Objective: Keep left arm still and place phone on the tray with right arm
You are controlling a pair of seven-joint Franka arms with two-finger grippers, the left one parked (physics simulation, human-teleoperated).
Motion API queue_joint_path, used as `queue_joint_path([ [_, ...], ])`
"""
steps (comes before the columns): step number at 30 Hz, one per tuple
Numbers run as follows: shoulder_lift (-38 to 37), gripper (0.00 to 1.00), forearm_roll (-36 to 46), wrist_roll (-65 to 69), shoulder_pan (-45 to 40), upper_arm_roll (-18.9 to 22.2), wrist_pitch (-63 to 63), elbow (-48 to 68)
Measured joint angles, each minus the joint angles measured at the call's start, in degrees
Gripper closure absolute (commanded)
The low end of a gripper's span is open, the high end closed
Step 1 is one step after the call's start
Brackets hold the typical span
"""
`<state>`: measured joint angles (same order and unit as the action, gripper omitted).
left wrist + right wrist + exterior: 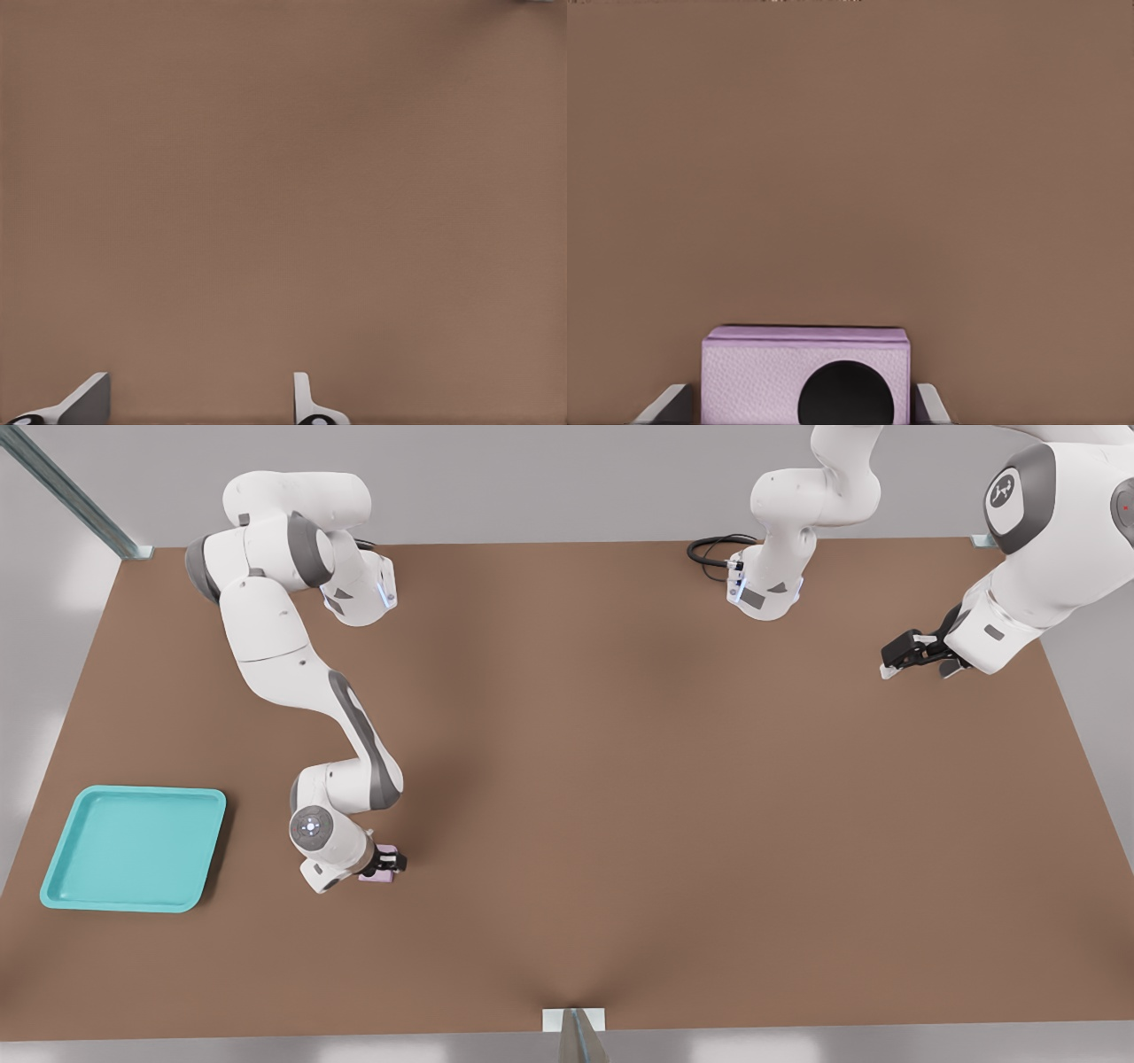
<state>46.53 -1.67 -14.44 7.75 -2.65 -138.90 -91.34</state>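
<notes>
The pale pink phone [378, 876] lies on the brown table, right of the tray in the front view. In the right wrist view the phone [757, 376] shows one round black lens. The right arm's gripper [386, 864] is down at the phone, with a finger [666, 405] on one side and the other finger on the opposite side. A thin strip of table shows between each finger and the phone, so the gripper is open around it. The turquoise tray [62, 872] sits empty near the front view's left edge, well apart from the gripper.
The brown table [673, 797] runs wide to the front view's right. A metal bracket [573, 1020] sits at the near edge and a black cable [709, 549] loops at the far edge.
</notes>
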Motion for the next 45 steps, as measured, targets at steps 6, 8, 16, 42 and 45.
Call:
queue_joint_path([
  [6,-0.1,0.22,0.1,-0.8,0.1,-0.1,-0.3,0.1],
  [8,-0.8,0.22,0.1,-0.9,0.1,-0.1,-0.1,0.1],
  [16,-9.3,0.22,0.0,2.6,-11.1,-0.1,6.8,-0.4],
  [42,-38.2,0.00,-2.6,30.5,-5.1,3.5,35.4,10.8],
  [45,-47.5,0.00,-1.8,28.2,0.1,6.6,38.7,-0.7],
])
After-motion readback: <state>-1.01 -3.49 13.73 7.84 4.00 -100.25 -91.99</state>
